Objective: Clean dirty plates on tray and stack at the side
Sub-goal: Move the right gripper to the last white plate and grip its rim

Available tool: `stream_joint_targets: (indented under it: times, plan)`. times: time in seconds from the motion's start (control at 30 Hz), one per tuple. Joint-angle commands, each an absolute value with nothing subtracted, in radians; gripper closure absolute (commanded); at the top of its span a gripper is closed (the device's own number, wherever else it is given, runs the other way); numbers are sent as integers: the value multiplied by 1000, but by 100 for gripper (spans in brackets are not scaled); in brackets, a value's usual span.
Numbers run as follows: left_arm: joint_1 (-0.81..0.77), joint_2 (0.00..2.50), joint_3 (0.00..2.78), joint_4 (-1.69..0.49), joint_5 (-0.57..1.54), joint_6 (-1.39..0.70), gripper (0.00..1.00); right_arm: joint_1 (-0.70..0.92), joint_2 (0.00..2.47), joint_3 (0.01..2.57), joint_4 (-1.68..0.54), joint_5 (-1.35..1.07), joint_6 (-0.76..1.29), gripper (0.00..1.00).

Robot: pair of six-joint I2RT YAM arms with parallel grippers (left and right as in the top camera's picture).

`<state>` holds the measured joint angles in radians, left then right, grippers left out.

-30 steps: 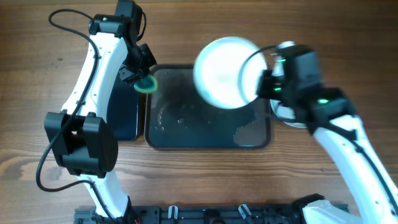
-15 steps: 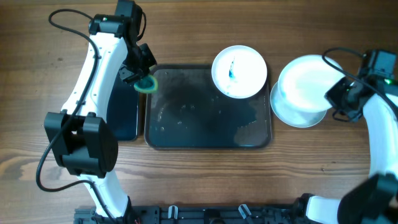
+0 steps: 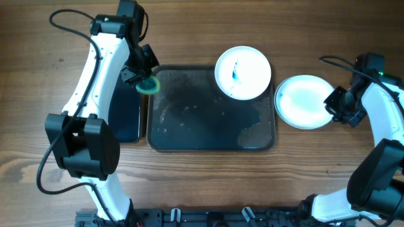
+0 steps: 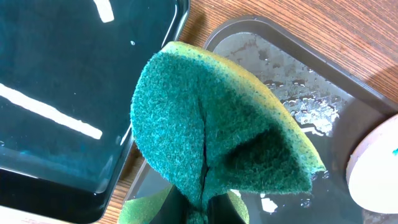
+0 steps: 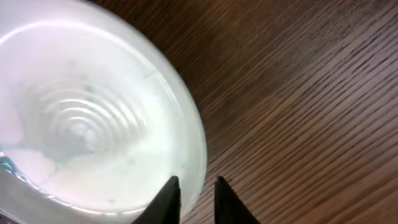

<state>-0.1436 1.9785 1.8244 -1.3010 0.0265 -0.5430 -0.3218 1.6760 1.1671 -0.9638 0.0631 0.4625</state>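
Observation:
A white plate with a blue smear sits at the far right corner of the dark grey tray, whose surface is wet. My left gripper hangs over the tray's far left corner, shut on a folded green sponge. A clean-looking white plate lies flat on the wood to the right of the tray. My right gripper is at that plate's right edge. Its fingers straddle the rim of the plate with a small gap, and wood shows between the rim and the outer finger.
A smaller black tray with water in it lies left of the grey tray, partly under my left arm. Its corner shows beside the sponge. Bare wooden table surrounds both trays. Cables loop from both arms.
My right gripper carried a white plate from over the tray to the right and laid it on the plate lying there, then parted its fingers slightly. The left arm and sponge stayed still.

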Motion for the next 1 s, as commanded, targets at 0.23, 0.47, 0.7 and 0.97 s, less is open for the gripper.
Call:
stream_joint_targets:
  times: [0.23, 0.47, 0.7, 0.97]
  plan:
    - [-140, 1976, 1836, -1287, 9, -528, 96, -183, 1678, 1335, -897, -504, 113, 59]
    - [-140, 1976, 1836, -1303, 10, -542, 96, 97, 1799, 1333, -748, -286, 353, 61]
    - [-140, 1976, 1836, -1311, 9, -531, 96, 134, 1908, 1333, -734, -206, 475, 67]
    - [-140, 1976, 1836, -1309, 9, -531, 96, 134, 1984, 1333, -712, -193, 465, 68]
